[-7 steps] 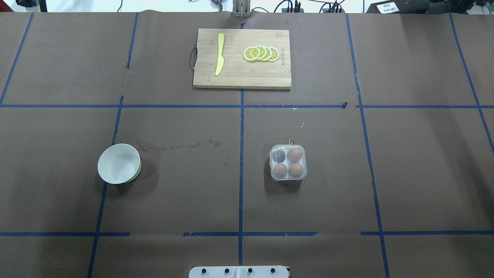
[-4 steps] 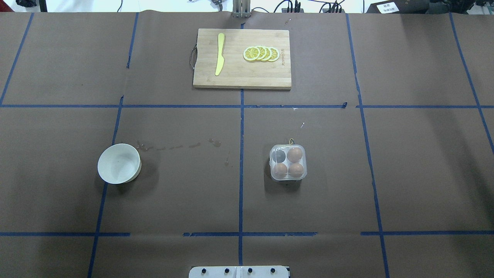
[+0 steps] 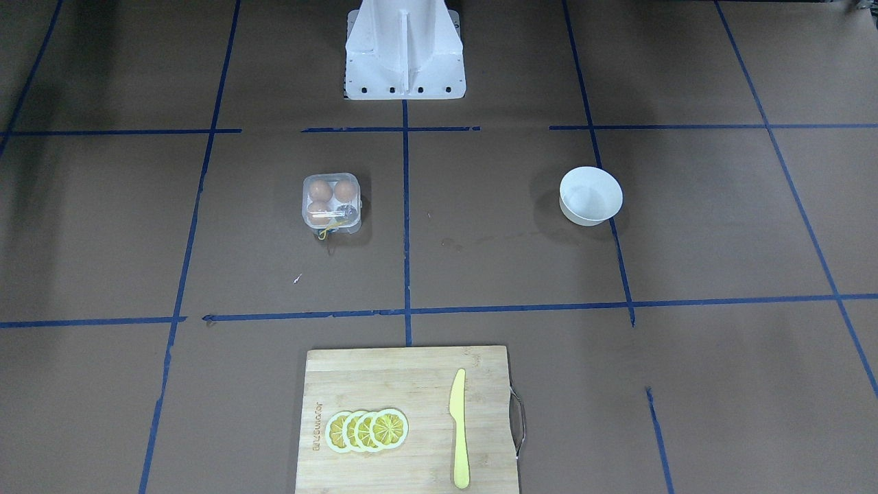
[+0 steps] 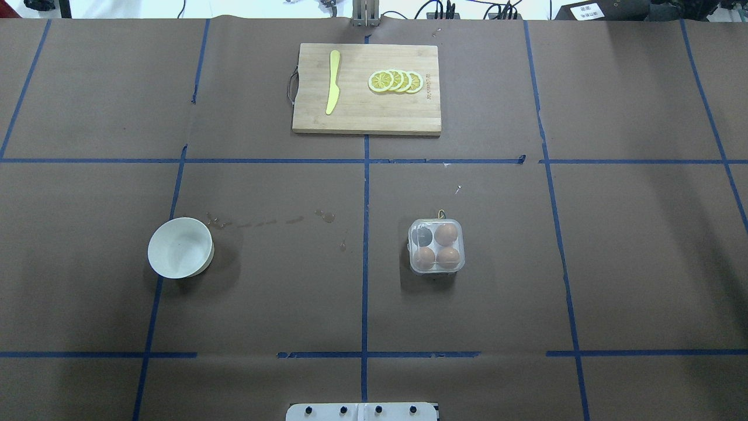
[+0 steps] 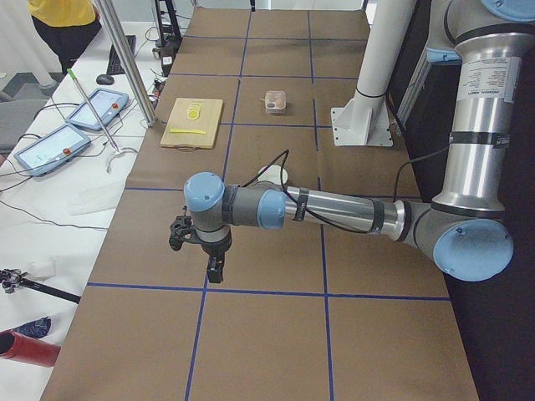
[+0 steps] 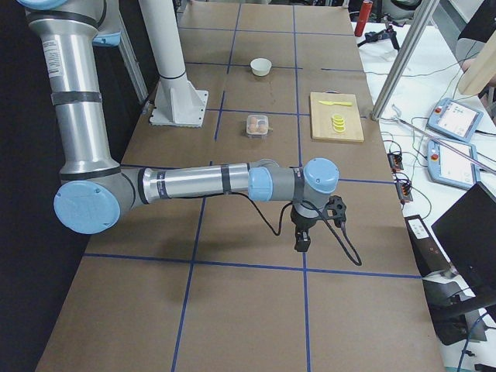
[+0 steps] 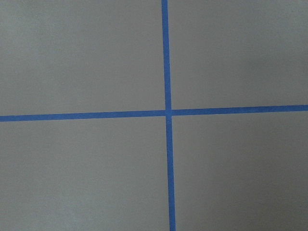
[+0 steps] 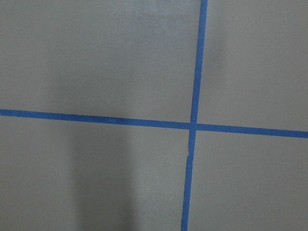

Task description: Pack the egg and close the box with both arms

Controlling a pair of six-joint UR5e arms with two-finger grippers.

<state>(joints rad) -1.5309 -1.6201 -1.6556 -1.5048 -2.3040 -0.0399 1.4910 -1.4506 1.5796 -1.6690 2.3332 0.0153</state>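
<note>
The clear box (image 4: 435, 246) stands right of the table's middle, with its see-through lid down over the cells. It holds three tan-brown eggs (image 4: 446, 234), (image 4: 425, 256), (image 4: 449, 256); the far left cell (image 4: 421, 235) is empty. The box also shows in the front view (image 3: 331, 200), with its yellow string (image 3: 331, 226). My left gripper (image 5: 215, 269) shows only in the exterior left view, far from the box above the table's left end. My right gripper (image 6: 301, 242) shows only in the exterior right view, above the right end. I cannot tell if either is open. Both wrist views show only brown paper and blue tape.
A white bowl (image 4: 180, 247) stands left of the middle. A wooden cutting board (image 4: 362, 117) at the far edge carries a yellow knife (image 4: 332, 82) and lemon slices (image 4: 395, 81). The white pedestal (image 3: 405, 48) stands at the robot's side of the table.
</note>
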